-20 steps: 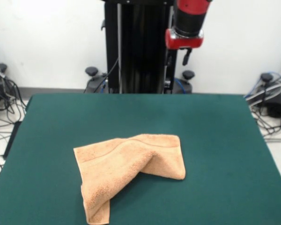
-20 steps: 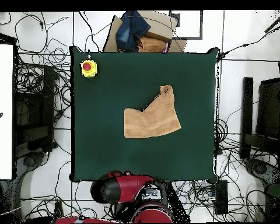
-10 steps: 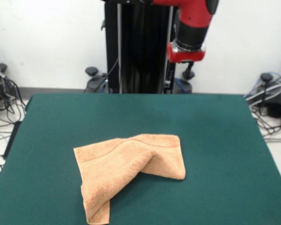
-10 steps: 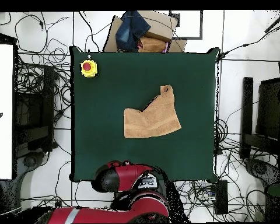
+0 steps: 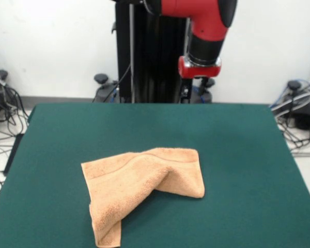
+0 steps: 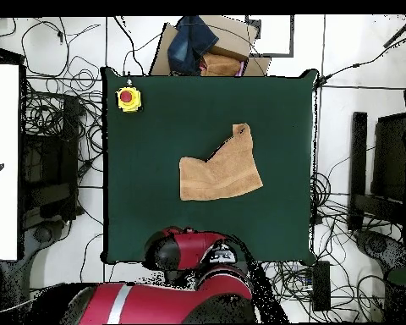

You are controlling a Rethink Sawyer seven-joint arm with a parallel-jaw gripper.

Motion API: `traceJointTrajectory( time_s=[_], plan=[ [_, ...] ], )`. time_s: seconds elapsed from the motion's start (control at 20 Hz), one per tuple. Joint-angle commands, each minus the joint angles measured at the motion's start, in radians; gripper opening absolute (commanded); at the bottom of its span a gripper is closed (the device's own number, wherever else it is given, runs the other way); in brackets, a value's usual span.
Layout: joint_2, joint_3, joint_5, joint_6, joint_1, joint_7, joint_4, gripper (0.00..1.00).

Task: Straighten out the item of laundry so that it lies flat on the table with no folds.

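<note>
Peach-orange towel (image 5: pixel 139 186) lying folded and rumpled near the middle of the dark green table (image 5: pixel 237 150), one corner doubled over (a narrow flap trails toward the near edge). The gripper (image 5: pixel 196 85) hangs above the table's far edge, well apart from the towel; its fingers are wide apart. Yellow button box (image 6: pixel 128 99) at a table corner.
</note>
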Motion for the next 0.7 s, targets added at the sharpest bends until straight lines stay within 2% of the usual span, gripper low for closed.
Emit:
traceJointTrajectory(
  time_s=[0.05, 0.35, 0.7],
  plan=[
    [0.054, 0.03, 0.054, 0.043, -0.012, 0.159, -0.122, 1.0],
    [0.068, 0.02, 0.101, 0.133, 0.005, 0.154, -0.219, 1.0],
    [0.166, 0.017, 0.131, 0.248, -0.008, 0.107, -0.425, 1.0]
  ],
)
